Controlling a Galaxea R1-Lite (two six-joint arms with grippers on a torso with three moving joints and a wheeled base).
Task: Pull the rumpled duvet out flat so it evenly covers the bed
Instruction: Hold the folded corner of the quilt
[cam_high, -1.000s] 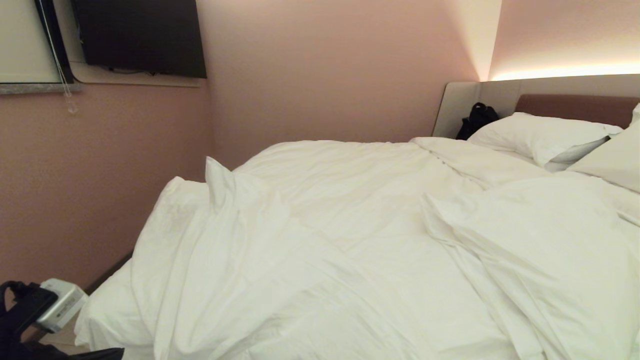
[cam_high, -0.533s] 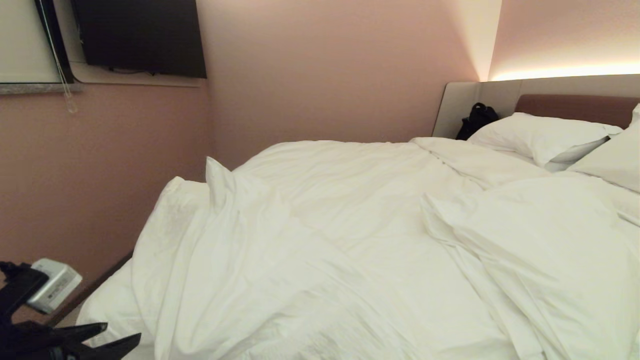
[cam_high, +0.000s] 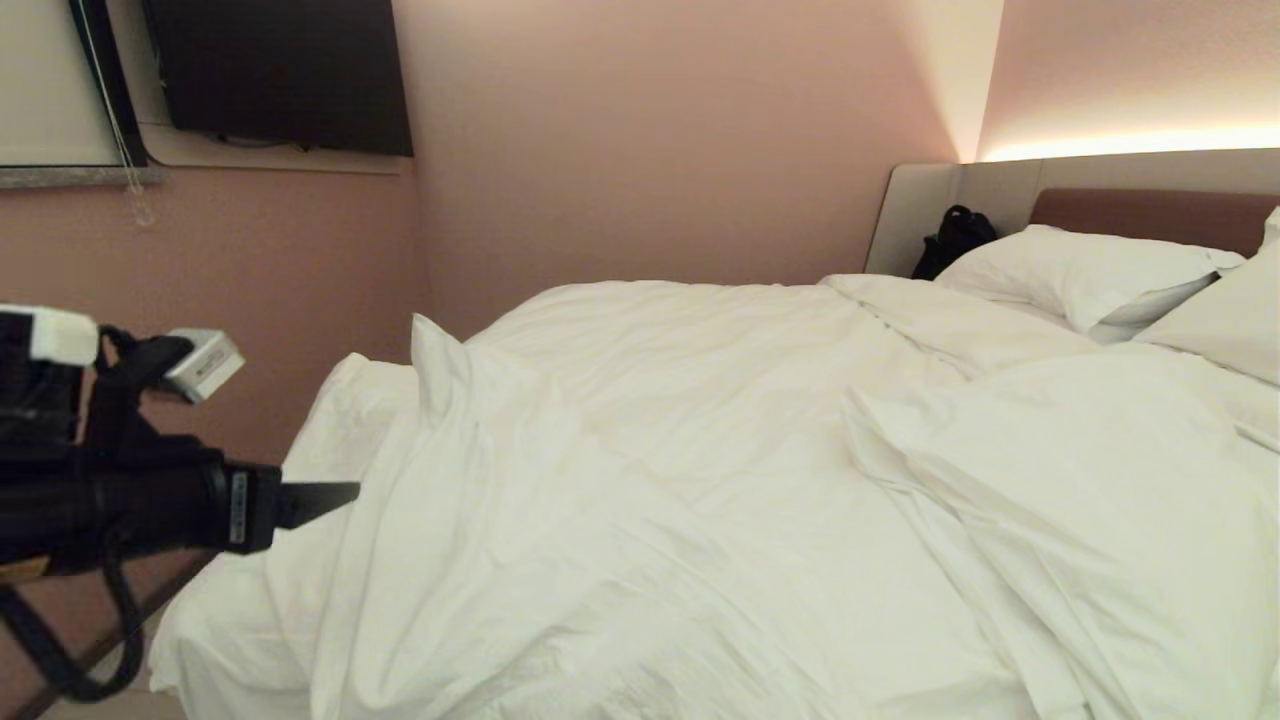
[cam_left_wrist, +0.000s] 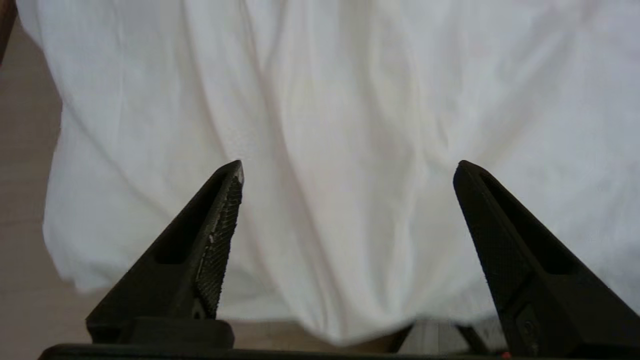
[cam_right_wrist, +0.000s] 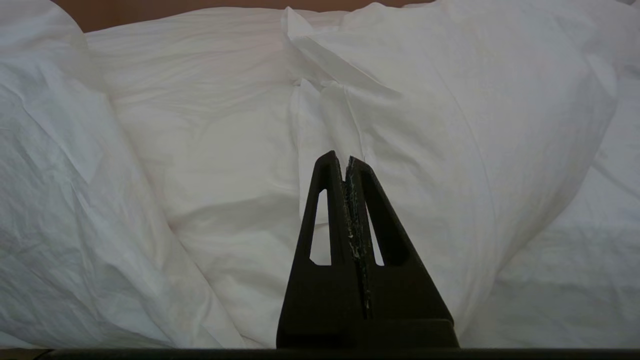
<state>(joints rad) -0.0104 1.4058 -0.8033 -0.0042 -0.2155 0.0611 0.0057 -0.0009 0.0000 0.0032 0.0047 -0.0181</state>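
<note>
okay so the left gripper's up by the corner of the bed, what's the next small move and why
Probably ease the left gripper forward onto the hanging edge of the duvet and close. Its jaws stand wide open with white fabric right ahead, nothing gripped yet, and the duvet is bunched in folds. The right gripper is shut and holds nothing.

duvet (cam_high: 700, 480): thick white quilt, rumpled, deep creases, heaped across bed (cam_high: 1150, 215); one corner peaks upright near bed's foot-end far side, big fold bunched on near side below headboard, edge hangs over foot end. bed: mauve-brown padded headboard, pale grey surround, mattress hidden under duvet.
</note>
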